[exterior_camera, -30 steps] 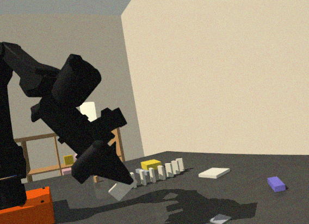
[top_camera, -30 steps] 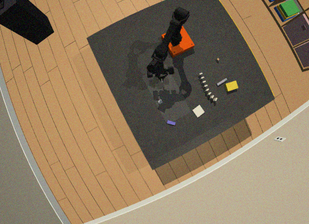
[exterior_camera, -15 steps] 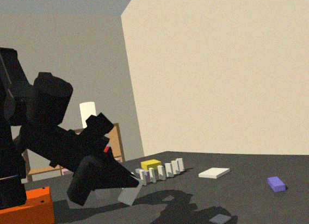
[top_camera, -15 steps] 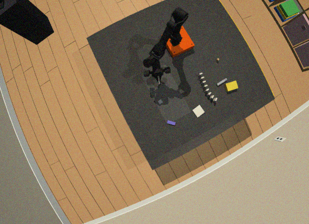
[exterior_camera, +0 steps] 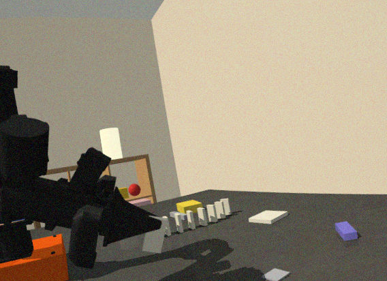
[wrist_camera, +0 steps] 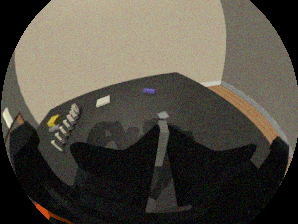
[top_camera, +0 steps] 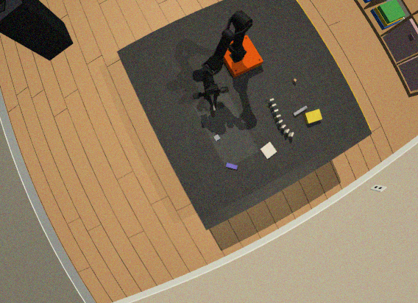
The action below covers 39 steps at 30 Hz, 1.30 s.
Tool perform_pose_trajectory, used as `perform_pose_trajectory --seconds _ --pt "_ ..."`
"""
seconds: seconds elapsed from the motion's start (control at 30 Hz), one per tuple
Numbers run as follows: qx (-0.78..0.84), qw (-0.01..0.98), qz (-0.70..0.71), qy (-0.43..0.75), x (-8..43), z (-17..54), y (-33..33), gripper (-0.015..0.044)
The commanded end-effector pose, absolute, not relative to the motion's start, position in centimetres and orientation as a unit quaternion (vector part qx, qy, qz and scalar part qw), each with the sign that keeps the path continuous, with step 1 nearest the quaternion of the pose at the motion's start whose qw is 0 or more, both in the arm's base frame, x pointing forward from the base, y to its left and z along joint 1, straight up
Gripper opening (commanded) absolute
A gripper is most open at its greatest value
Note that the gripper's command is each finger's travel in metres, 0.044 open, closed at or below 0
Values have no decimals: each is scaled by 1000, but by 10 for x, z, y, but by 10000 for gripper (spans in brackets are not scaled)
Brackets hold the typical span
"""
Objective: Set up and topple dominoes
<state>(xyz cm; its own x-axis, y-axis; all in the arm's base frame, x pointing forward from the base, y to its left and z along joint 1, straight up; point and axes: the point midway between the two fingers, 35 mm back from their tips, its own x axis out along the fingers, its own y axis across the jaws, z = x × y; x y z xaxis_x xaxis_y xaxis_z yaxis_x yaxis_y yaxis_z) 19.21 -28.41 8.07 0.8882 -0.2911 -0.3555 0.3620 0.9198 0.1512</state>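
My gripper (top_camera: 213, 104) (exterior_camera: 159, 223) (wrist_camera: 161, 128) is shut on a pale grey domino (top_camera: 214, 109) (exterior_camera: 153, 240) (wrist_camera: 161, 147). The domino hangs from the fingertips, slightly tilted, above the dark table, well to the left of the row in the top view. Several white dominoes (top_camera: 278, 115) (exterior_camera: 202, 216) (wrist_camera: 65, 126) stand upright in a slightly curved row. In the exterior view the held domino shows in front of the row's near end. The fingers partly hide its upper part.
A grey tile (top_camera: 217, 137) (exterior_camera: 276, 274) (wrist_camera: 163, 115), purple block (top_camera: 232, 166) (exterior_camera: 346, 230) (wrist_camera: 149, 91) and white slab (top_camera: 268, 150) (exterior_camera: 268, 217) (wrist_camera: 103, 101) lie on the table. Beyond the row are a grey bar (top_camera: 300, 110) and yellow block (top_camera: 313, 116) (exterior_camera: 189, 206). A small tan piece (top_camera: 295, 80) is near the orange base (top_camera: 250, 57).
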Motion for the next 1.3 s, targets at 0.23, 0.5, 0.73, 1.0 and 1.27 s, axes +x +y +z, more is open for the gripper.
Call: perform_pose_trajectory --seconds 0.23,0.5,0.73,1.0,1.27 --pt "85 980 -150 97 174 84 -265 24" --pt "54 988 -131 56 160 91 -245 24" --pt "23 993 -111 29 150 98 -222 24" --pt "-14 996 -86 10 140 105 -192 24" --pt "-26 997 -77 6 137 107 -182 24"
